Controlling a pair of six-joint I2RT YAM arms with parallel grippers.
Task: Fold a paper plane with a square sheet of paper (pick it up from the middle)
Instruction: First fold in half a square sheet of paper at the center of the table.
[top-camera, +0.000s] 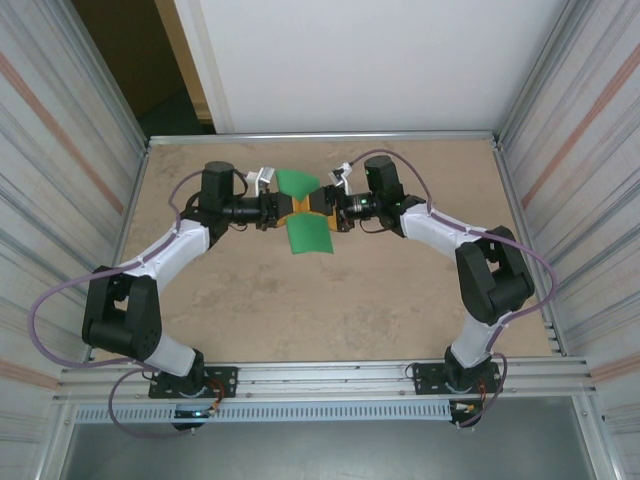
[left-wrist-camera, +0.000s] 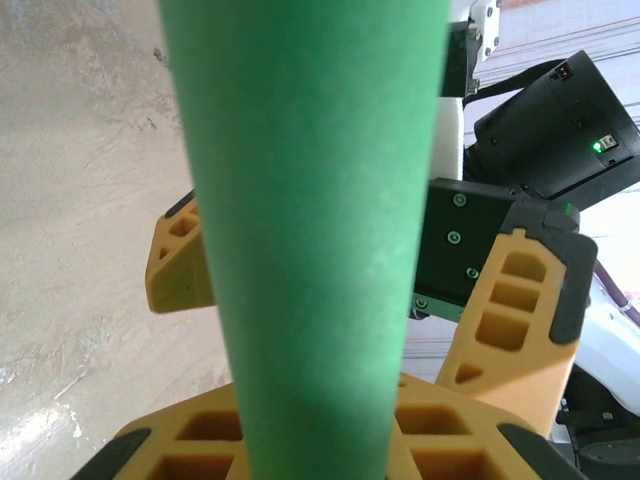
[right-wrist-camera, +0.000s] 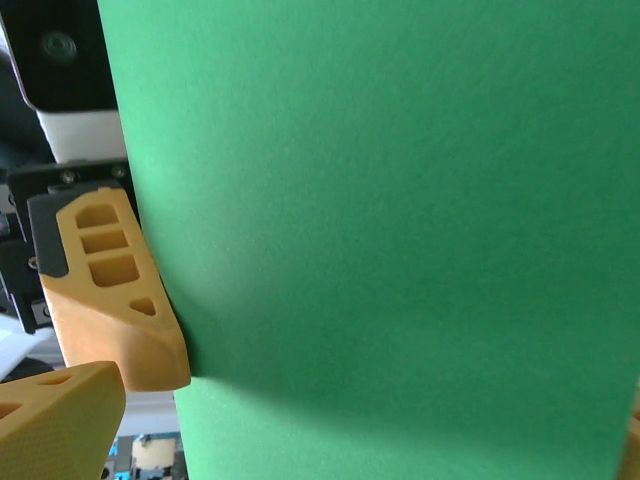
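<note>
Held aloft over the bench (top-camera: 330, 310) at twelve o'clock: green sheet (top-camera: 305, 234) clamped mid-span in left end effector (top-camera: 284, 208), leaving both halves free; flanked at three o'clock by right end effector (top-camera: 322, 208), spread wide, likely for a fresh grip.

Bright green sheet of thin matte paper (top-camera: 307, 236), plain and unmarked. It is up off the tan table (top-camera: 400, 300), mid-width and toward the far side. Pinched narrow at the middle, it flares into a bow-tie: smaller lobe far, larger lobe near, surface bowed.
</note>
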